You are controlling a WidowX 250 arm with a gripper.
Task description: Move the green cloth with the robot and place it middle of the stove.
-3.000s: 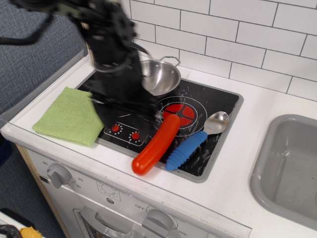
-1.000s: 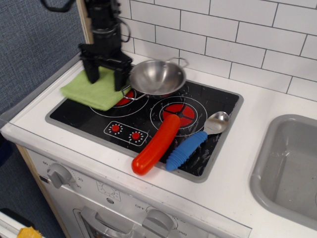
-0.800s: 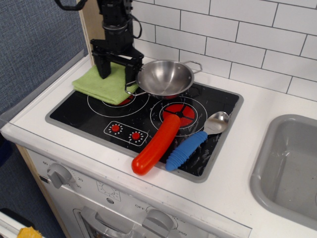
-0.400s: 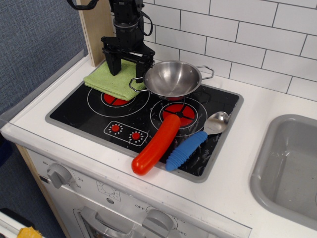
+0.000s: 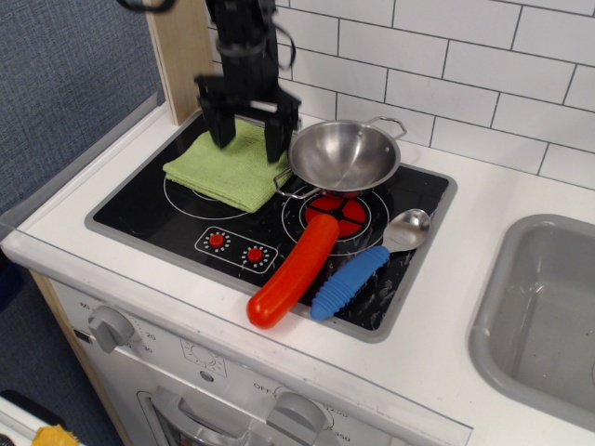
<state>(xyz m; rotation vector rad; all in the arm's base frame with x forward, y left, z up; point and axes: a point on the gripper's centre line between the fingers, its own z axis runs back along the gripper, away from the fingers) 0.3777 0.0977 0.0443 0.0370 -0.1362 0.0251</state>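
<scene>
The green cloth point(image 5: 232, 167) is sliding further right and now lying over the left burner ring of the stove point(image 5: 167, 218), its right edge just beside the steel pan point(image 5: 344, 155), which has been nudged right too. The robot point(image 5: 244, 46) is standing over it, gripper point(image 5: 248, 137) spread wide with both fingers reaching down at the cloth's far edge, though contact is hard to judge. A red sausage-shaped toy point(image 5: 293, 269) and a blue-handled spoon point(image 5: 367, 262) are lying at the stove's front right.

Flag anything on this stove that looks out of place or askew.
The cloth covers the left burner of the stove. The sausage overhangs the front rim. The pan sits off-centre.
</scene>
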